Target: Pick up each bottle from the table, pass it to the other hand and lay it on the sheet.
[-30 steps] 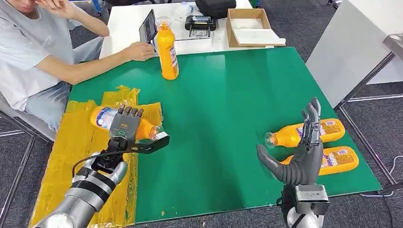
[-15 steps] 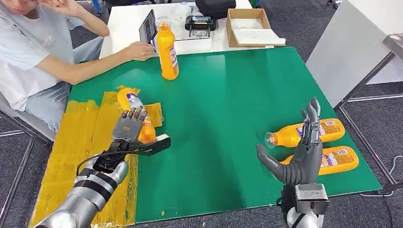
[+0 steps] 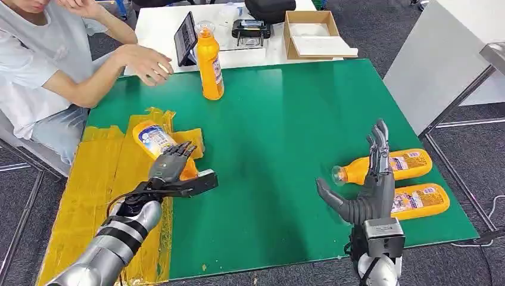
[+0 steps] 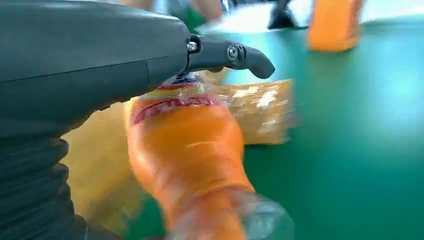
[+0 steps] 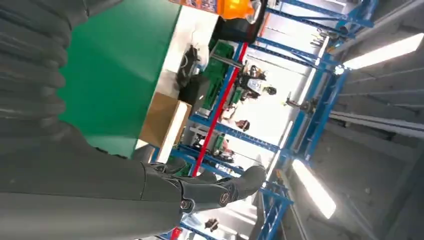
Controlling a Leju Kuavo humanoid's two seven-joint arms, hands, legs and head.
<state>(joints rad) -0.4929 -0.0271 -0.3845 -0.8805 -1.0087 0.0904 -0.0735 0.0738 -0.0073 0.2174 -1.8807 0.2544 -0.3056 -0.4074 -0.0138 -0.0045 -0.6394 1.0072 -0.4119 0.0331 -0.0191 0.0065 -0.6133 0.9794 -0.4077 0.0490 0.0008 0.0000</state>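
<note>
Dark grey carpet floor (image 3: 369,30). White side table (image 3: 158,27) behind the green bench (image 3: 286,119), carrying a cardboard box (image 3: 315,33) and black bag (image 3: 269,9). Blue shelving racks (image 5: 305,115), ceiling strip lights (image 5: 382,52).

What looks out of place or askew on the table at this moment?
The yellow sheet is crumpled and ragged at its far edge instead of lying flat. The bottle on it lies slanted, under the left hand. Nothing looks spilled or broken.
</note>
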